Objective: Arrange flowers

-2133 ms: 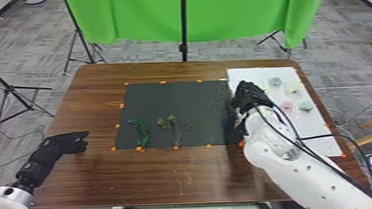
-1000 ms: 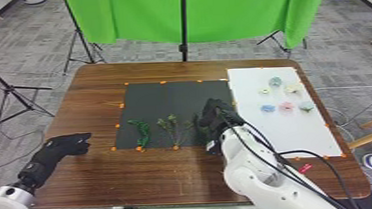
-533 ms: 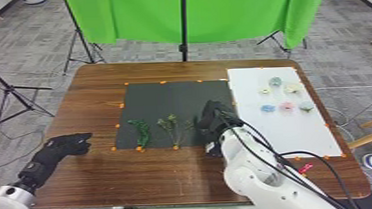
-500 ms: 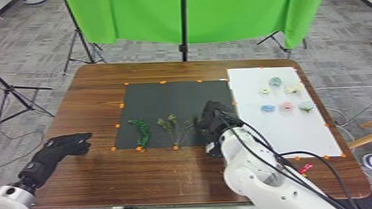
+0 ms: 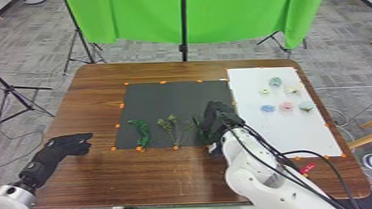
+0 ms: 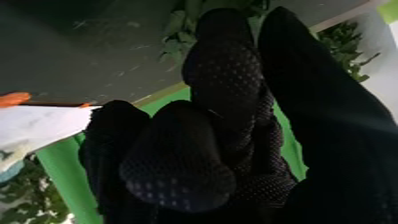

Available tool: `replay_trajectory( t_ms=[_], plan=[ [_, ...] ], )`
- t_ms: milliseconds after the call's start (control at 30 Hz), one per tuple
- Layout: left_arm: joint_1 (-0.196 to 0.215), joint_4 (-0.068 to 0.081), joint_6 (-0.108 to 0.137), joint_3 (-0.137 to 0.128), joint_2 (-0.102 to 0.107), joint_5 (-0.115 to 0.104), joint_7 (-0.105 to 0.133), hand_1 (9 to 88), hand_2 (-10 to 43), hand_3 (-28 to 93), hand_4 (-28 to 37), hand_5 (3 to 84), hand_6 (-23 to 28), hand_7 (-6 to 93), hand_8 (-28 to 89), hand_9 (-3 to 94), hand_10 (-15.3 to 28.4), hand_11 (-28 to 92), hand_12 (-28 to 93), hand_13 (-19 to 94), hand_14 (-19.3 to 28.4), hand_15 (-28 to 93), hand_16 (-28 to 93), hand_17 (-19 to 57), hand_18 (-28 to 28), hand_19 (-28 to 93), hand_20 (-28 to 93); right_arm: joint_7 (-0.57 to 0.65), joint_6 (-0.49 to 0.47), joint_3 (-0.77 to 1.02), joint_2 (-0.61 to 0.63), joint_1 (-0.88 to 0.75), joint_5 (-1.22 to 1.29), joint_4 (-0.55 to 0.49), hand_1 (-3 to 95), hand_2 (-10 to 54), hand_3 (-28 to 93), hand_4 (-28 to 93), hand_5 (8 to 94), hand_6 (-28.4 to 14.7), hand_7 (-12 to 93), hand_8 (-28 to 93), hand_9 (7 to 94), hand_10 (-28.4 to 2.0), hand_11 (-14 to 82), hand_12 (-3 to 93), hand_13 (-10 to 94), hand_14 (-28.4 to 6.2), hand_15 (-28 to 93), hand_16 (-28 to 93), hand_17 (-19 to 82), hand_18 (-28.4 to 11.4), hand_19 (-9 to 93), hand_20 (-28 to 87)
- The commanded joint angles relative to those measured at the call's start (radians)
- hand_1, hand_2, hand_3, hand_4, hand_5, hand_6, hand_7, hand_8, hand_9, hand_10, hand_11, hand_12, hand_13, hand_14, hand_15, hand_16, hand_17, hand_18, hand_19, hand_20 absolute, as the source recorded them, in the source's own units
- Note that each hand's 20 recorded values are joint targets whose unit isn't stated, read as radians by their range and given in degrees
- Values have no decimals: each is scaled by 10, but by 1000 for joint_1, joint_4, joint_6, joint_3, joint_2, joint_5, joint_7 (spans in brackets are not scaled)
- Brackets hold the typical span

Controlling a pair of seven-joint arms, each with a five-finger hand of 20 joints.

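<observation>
Six blossoms [image 5: 286,107] lie on the white sheet [image 5: 272,134] at the right of the counter [image 5: 167,183]. Green stems [image 5: 143,133] lie on the dark mat [image 5: 165,100]. Over its right part is the right hand [image 5: 220,117], close to leaves [image 6: 343,45]; whether it grips them, I cannot tell. The left hand [image 5: 67,144] is at the counter's left, its fingers loosely open.

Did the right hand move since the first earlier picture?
Yes. In the head view, the right hand moved left and nearer the robot, from the left edge of the white sheet to the right side of the dark mat.
</observation>
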Motion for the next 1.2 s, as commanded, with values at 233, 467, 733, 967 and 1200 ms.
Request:
replay_trajectory(
  t_ms=[233,467,733,967,1200],
  plan=[
    [4,2,-19,-5,-4,5,-19,290,41,621,-190,462,59,89,-47,452,145,193,137,375,199,218,7,51,123,73,162,-16,39,107,61,6,35,-113,505,-95,531,7,803,-44,284,176,914,-110,445,257,937,-2,662,238,720,-107,932,526],
    [9,1,-22,-6,0,5,-20,290,41,621,-191,462,58,89,-48,452,145,194,137,376,199,218,6,51,123,73,162,43,-16,195,122,41,-33,-114,408,-95,624,-61,735,-34,188,70,847,-127,355,279,929,-26,574,353,657,-135,932,563],
    [11,-3,-27,-9,-4,5,-25,291,41,620,-191,461,58,90,-48,451,145,193,137,376,200,219,6,51,122,72,163,126,-168,220,159,58,-17,-5,394,-95,634,-89,645,-19,127,-66,802,-150,248,261,889,-42,581,357,617,-151,932,569],
    [13,-4,-20,-11,-4,6,-19,290,42,621,-190,461,59,90,-47,451,145,193,137,377,201,219,6,51,122,72,163,163,-246,218,180,49,-47,40,390,-95,631,-92,629,-15,113,-67,797,-153,241,259,888,-44,582,352,615,-150,932,567],
    [35,3,166,35,-1,16,111,302,31,623,-185,463,61,91,-47,445,144,197,138,366,191,214,5,61,129,91,170,171,-265,212,198,47,-84,39,384,-95,630,-95,620,-11,108,-68,801,-152,243,261,890,-41,582,350,616,-150,932,563]
  ],
)
